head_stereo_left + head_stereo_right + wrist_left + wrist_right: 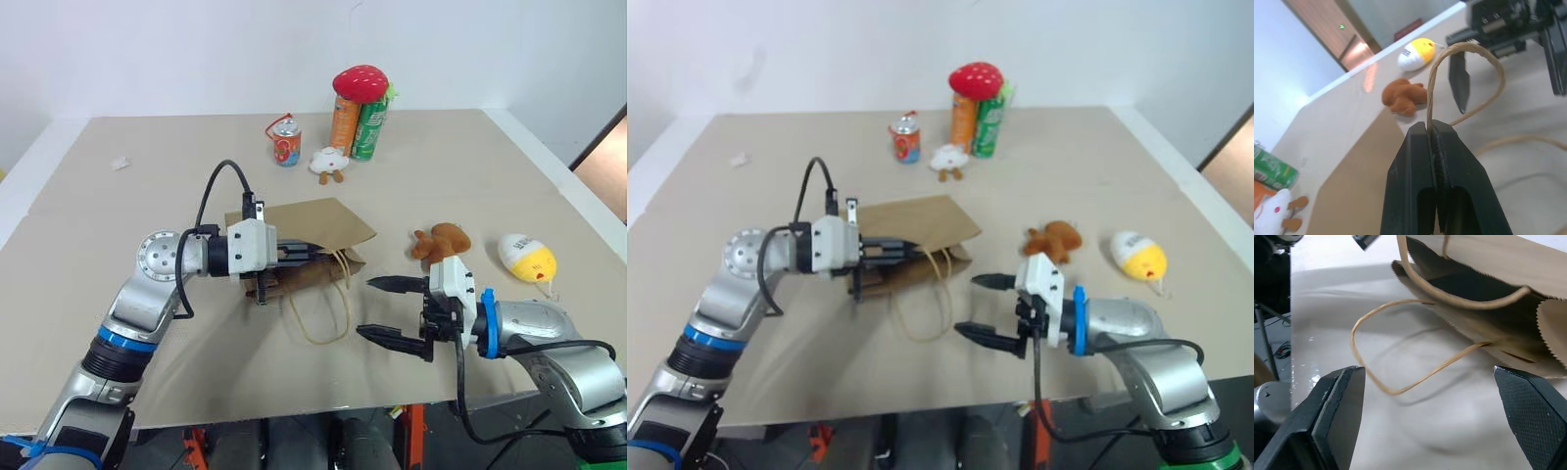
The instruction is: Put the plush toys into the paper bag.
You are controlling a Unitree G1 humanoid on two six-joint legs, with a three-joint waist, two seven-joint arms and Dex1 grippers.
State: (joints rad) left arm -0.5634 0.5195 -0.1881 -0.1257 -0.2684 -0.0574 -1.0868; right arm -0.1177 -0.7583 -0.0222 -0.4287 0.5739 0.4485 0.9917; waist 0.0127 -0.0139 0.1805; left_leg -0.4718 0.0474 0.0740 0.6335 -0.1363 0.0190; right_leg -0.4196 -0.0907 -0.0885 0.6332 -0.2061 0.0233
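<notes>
left eye view: the paper bag [309,235] lies flat on the table [147,186] near its middle, mouth toward the robot's right. the left gripper [312,252] points level across the bag, its fingers [1435,181] pinched together on the upper cord handle [1449,63], which arches up out of them. the lower handle [318,311] loops loose on the table in front of the bag. the right gripper [392,311] hovers just beside the bag's mouth, its 2 fingers spread wide and holding nothing. the brown plush toy [441,241] sits right of the bag, the white-and-yellow egg toy [526,258] further right. farther back stand a small white plush [329,163], 3 cans [355,127] and a red mushroom plush [360,83].
</notes>
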